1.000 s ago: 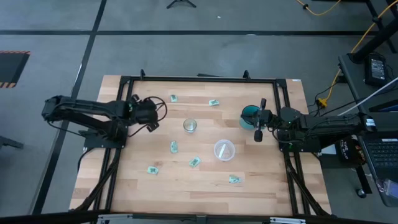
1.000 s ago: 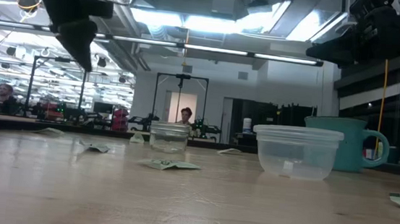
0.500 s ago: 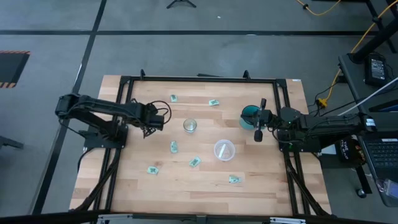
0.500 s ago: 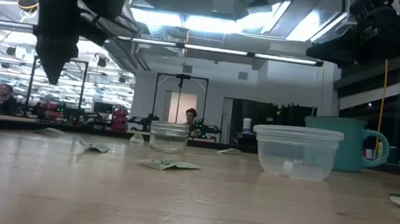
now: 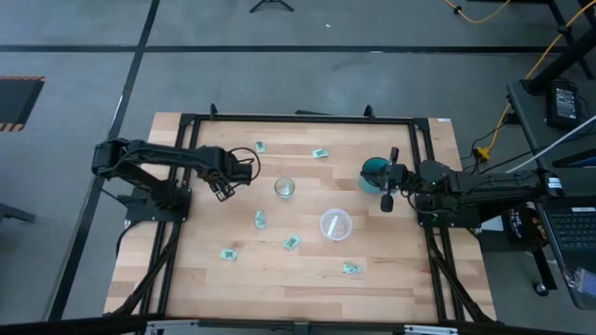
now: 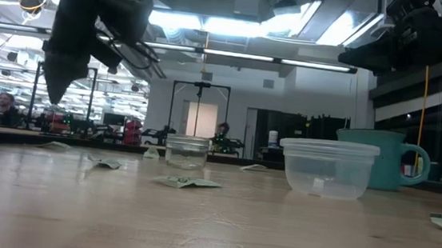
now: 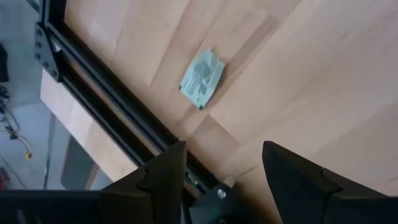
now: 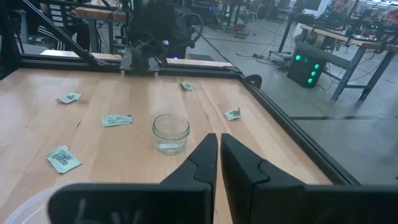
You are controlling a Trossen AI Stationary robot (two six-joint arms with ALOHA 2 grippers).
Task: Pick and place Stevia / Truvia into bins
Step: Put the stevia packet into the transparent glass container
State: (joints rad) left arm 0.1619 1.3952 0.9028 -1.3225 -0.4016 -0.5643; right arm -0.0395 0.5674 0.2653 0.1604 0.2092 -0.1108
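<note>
High view: I saw six small flat light green and white sweetener packets lying on the pale wooden table (image 5: 391, 270), none in a bin.
Left gripper (image 5: 223, 189): it hung above the table, near the far left side, with its two dark fingers (image 7: 155, 180) about half open and nothing between them.
Packet under it: my left wrist camera showed one green packet (image 7: 203, 78) lying flat by the black frame rail (image 7: 112, 112).
Right gripper (image 5: 386, 194): it waited by the teal mug (image 5: 373, 169), fingers pressed together, holding nothing.
Bins: the little clear glass jar (image 5: 285, 188) stood in the middle, and the wider see-through plastic cup (image 5: 335, 224) stood near it, toward the front right.
How it would feel: I thought a packet was very light, thin and bendy, so it could slide away.
Where to grab: I guessed pinching across its short middle, pressing down on the wood, would work best.
</note>
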